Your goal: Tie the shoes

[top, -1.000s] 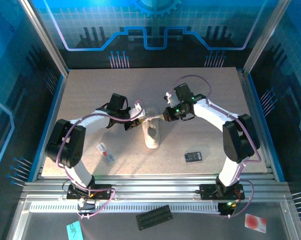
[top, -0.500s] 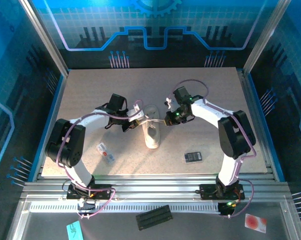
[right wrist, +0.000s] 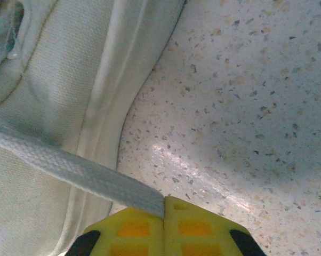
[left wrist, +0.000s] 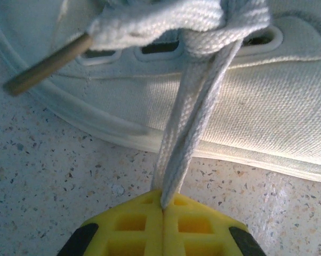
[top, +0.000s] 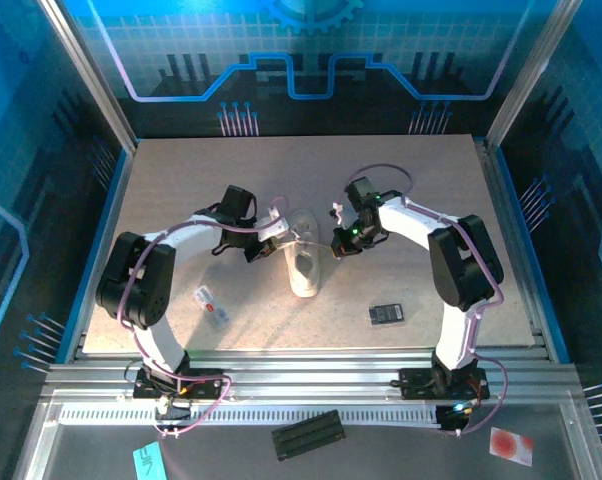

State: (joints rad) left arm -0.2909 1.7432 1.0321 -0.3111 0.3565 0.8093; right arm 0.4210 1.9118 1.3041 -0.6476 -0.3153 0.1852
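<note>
The small white sneaker lies mid-table, toe toward the far edge. My left gripper sits just left of it, shut on a lace that runs taut from the yellow fingers up to the knot at the eyelets. A lace end with a brown aglet sticks out left of the knot. My right gripper is close on the shoe's right side, shut on another lace that stretches from its yellow fingers across the shoe's canvas side.
A small black device lies near the front right of the speckled table. A white-and-red packet lies at the front left. Blue walls and metal posts ring the table.
Both grippers have moved slightly apart: the right gripper moved right and toward the near edge, the left gripper shifted slightly left. Each keeps its lace.
</note>
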